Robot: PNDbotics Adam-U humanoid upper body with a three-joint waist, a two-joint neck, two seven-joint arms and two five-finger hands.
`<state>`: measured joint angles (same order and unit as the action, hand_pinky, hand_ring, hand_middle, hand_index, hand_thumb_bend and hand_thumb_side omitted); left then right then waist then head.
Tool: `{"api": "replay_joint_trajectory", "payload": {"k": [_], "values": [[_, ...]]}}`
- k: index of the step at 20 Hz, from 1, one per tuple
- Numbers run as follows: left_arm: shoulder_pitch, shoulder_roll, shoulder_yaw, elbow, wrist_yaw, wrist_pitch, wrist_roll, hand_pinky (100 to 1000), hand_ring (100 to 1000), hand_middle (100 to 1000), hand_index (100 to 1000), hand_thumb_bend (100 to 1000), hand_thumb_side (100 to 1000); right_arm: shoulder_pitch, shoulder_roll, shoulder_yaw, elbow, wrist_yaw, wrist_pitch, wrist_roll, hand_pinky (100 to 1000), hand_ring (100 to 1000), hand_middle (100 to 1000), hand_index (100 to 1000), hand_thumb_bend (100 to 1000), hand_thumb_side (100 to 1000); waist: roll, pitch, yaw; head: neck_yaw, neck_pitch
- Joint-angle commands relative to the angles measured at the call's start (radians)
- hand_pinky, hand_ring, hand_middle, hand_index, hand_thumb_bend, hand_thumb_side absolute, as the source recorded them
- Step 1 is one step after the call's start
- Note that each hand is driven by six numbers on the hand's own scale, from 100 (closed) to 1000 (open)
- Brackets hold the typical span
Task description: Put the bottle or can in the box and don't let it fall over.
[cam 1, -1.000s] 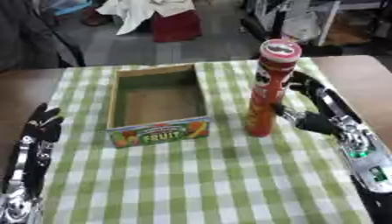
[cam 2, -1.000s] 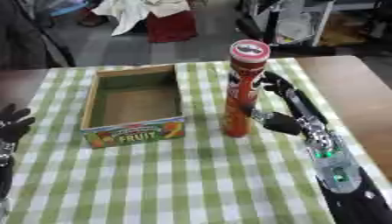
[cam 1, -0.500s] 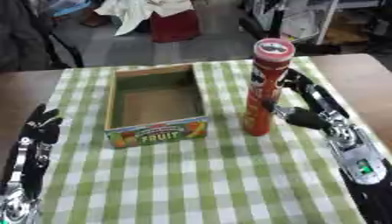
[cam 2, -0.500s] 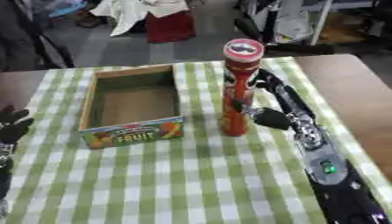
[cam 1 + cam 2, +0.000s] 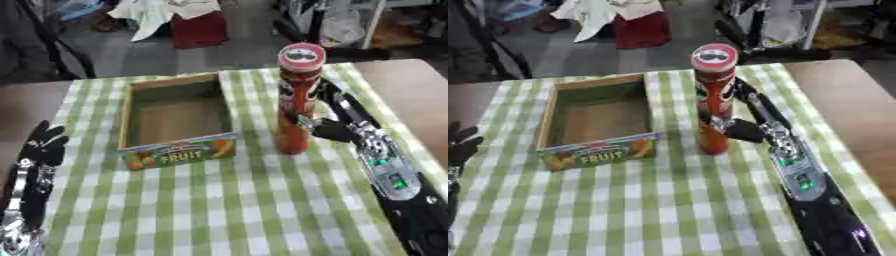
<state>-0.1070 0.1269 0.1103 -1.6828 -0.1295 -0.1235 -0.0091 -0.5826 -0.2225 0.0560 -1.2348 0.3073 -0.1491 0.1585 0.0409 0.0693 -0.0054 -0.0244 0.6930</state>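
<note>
Right hand (image 5: 741,127) open at red crisp can (image 5: 296,98), can upright on checked cloth (image 5: 262,200), edged nearer fruit box (image 5: 179,152) since a second ago. Grasp comes next, then lift. Left hand (image 5: 42,150) open, idle.

black right hand (image 5: 741,129), silver forearm, green lights

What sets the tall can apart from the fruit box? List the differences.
The can is a tall, narrow red tube standing upright with its lid on; the box is low, wide and open on top, with nothing showing inside.
The right hand is open at the can; nothing touches the box.
The can stands to the right of the box, apart from it.
Both rest on the green checked cloth.
</note>
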Motion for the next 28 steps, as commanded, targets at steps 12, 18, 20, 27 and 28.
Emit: {"api": "replay_joint_trajectory", "payload": {"k": [12,18,20,27,28], "values": [[-0.018,0.003,-0.005,-0.016,0.004,-0.003,-0.008,964,867,843,997,717,832,-0.062,0.031,-0.031,0.097,0.067,0.001,-0.070,997,888,884,987,475,431,0.004,-0.005,0.017,-0.017,-0.006],[-0.018,0.001,-0.005,-0.016,0.004,-0.003,-0.010,964,867,843,997,711,830,-0.077,0.040,-0.041,0.140,0.079,0.011,-0.093,989,804,770,834,147,138,0.004,-0.005,0.022,-0.022,-0.005],[-0.018,0.001,-0.005,-0.016,0.004,-0.003,-0.009,965,867,843,997,711,830,-0.078,0.040,-0.045,0.149,0.074,0.021,-0.101,983,750,695,755,100,100,0.003,-0.005,0.024,-0.023,-0.004],[-0.018,0.000,-0.005,-0.015,0.005,-0.002,-0.010,966,866,843,997,709,832,-0.089,0.032,-0.057,0.176,0.013,0.053,-0.169,974,542,463,524,100,100,0.002,-0.006,0.028,-0.027,-0.004],[-0.018,0.000,-0.005,-0.015,0.005,-0.002,-0.010,966,866,843,997,708,832,-0.091,0.030,-0.058,0.179,0.001,0.055,-0.180,977,519,435,490,100,100,0.001,-0.007,0.029,-0.028,-0.004]]}}
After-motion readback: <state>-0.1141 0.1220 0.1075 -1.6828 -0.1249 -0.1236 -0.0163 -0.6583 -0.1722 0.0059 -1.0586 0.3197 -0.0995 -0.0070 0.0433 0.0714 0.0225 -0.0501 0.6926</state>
